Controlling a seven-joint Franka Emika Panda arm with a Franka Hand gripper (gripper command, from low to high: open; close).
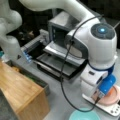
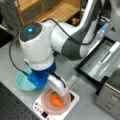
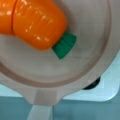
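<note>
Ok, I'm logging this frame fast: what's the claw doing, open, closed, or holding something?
Claw: just above the toy carrot on the pink plate; open or closed cannot be told.

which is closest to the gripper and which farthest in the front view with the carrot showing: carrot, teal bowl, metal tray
The gripper hangs over the pink plate.
1. Carrot, on the plate just below the gripper.
2. Teal bowl, toward the view's left, beside the cooktop.
3. Metal tray, toward the view's upper right.
</note>
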